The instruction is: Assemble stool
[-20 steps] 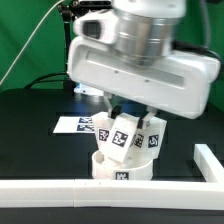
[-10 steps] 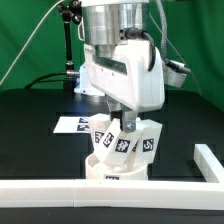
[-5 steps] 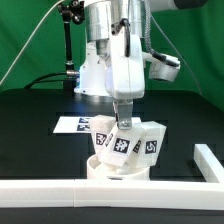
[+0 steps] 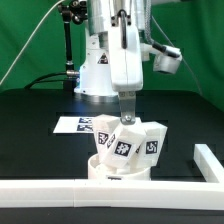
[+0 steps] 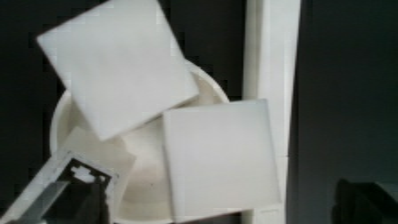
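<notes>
The gripper [image 4: 127,118] is hanging just above the legs [image 4: 134,141] standing in the seat [image 4: 116,170], with the marker board [image 4: 78,125] lying at ten o'clock.

I see my arm [image 4: 112,45] vertical, wrist turned edge-on to ext cam, gripper [image 4: 126,120] pointing straight down just above the legs [image 4: 128,140]; can't tell jaw gap.

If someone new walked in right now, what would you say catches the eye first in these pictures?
Probably the white stool near the front of the black table: its tagged legs stick upward out of the round seat. The gripper hangs directly above them, and the long white rail runs along the table's near edge.
</notes>
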Available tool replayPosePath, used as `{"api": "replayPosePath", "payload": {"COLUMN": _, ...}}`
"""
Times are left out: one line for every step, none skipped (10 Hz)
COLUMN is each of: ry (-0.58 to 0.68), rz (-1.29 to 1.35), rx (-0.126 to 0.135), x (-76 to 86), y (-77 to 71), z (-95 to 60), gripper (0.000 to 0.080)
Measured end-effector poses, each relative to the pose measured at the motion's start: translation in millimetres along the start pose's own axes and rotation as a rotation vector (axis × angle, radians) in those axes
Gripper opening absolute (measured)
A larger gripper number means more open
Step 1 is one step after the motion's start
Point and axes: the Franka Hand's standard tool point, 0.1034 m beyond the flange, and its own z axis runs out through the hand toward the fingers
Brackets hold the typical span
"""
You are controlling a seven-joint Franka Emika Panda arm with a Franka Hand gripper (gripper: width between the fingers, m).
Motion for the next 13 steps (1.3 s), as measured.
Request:
{"api": "replayPosePath", "payload": {"ry": -0.01, "rz": -0.011, "rx": 0.004, "x": -2.1, "y": -2.1, "z": -6.8, "gripper": 0.0644}}
{"api": "replayPosePath", "payload": {"ry": -0.004, "rz": -0.033, "rx": 0.003, "x": -0.3, "y": -1.0, "z": -3.3, "gripper": 0.0648}}
{"api": "replayPosePath", "payload": {"ry": -0.003, "rz": -0.032, "rx": 0.001, "x": -0.1, "y": -0.2, "z": -1.9, "gripper": 0.0648}}
{"api": "replayPosePath", "payload": {"ry": -0.002, "rz": -0.054, "rx": 0.001, "x": 0.1, "y": -0.2, "z": -1.9, "gripper": 0.0648}}
{"api": "replayPosePath", "payload": {"ry": -0.002, "rz": -0.144, "rx": 0.0, "x": 0.3, "y": -0.1, "z": -1.8, "gripper": 0.0648}}
{"api": "replayPosePath", "payload": {"ry": 0.011, "rz": -0.32, "rx": -0.007, "x": 0.8, "y": -0.5, "z": -2.8, "gripper": 0.0648}}
{"api": "replayPosePath", "payload": {"ry": 0.016, "rz": -0.491, "rx": -0.006, "x": -1.0, "y": -2.5, "z": -6.1, "gripper": 0.0648}}
{"api": "replayPosePath", "payload": {"ry": 0.013, "rz": -0.604, "rx": -0.001, "x": -3.3, "y": -3.8, "z": -8.6, "gripper": 0.0648}}
{"api": "replayPosePath", "payload": {"ry": 0.014, "rz": -0.653, "rx": -0.002, "x": -2.8, "y": -2.8, "z": -8.7, "gripper": 0.0648}}
{"api": "replayPosePath", "payload": {"ry": 0.016, "rz": -0.719, "rx": -0.005, "x": -1.7, "y": -2.6, "z": -8.1, "gripper": 0.0648}}
{"api": "replayPosePath", "payload": {"ry": 0.019, "rz": -0.793, "rx": -0.007, "x": -0.8, "y": -2.7, "z": -8.2, "gripper": 0.0648}}
{"api": "replayPosePath", "payload": {"ry": 0.023, "rz": -0.853, "rx": -0.011, "x": 0.2, "y": -2.7, "z": -8.2, "gripper": 0.0648}}
{"api": "replayPosePath", "payload": {"ry": 0.028, "rz": -0.974, "rx": -0.018, "x": 2.2, "y": -2.6, "z": -8.3, "gripper": 0.0648}}
